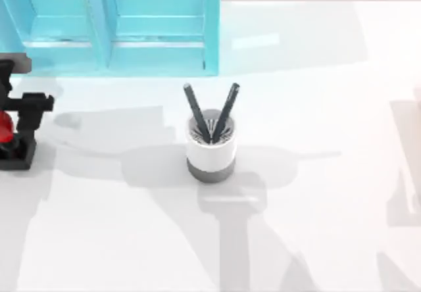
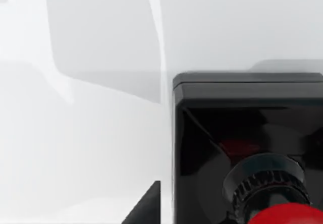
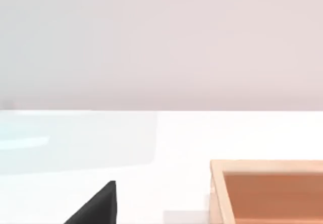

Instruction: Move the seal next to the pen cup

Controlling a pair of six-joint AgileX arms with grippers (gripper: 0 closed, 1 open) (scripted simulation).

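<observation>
At the left edge of the white table [image 1: 309, 193], about halfway along it, stands the small seal [image 1: 8, 134] with its glossy red knob and flat square black base, and the left gripper [image 1: 20, 111] is right over it. Whether its fingers already hold the seal I cannot tell. The white cylindrical pen cup [image 1: 210, 150], grey-banded, with two dark pens, stands near the table's middle, well apart. I judge the grasp is in hand; next the seal must travel toward the cup's side.
</observation>
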